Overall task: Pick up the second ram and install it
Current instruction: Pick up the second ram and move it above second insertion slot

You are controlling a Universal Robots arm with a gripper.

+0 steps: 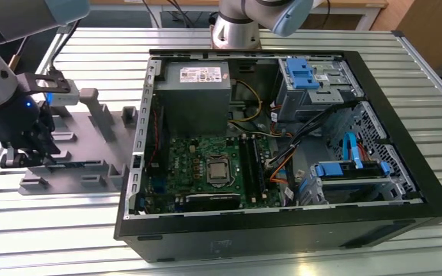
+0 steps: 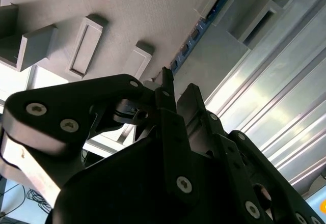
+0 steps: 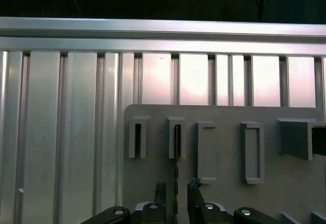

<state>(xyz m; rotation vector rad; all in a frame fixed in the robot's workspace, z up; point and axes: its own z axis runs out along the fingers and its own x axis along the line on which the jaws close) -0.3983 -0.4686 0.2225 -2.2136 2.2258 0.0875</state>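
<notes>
The second ram [image 3: 177, 155] stands on edge in a slot of the grey fixture block [image 3: 224, 183]. It looks like a thin dark strip here. In the second wrist view the ram [image 2: 204, 23] shows its blue board and dark chips, running away from the fingertips. My gripper [image 3: 177, 189] is down over the near end of the ram, open. One finger sits on each side of the ram, with a small gap to it. In the exterior view the gripper [image 1: 27, 156] hangs low over the fixture block [image 1: 90, 172] at that view's left.
The open computer case [image 1: 405, 132] lies right of the fixture in the exterior view. It holds the green motherboard [image 1: 198, 167] and its long black memory slots [image 1: 248, 164]. Cables, drive bays and the power supply [image 1: 194, 86] crowd the case. The ribbed metal table [image 3: 61, 132] surrounds everything.
</notes>
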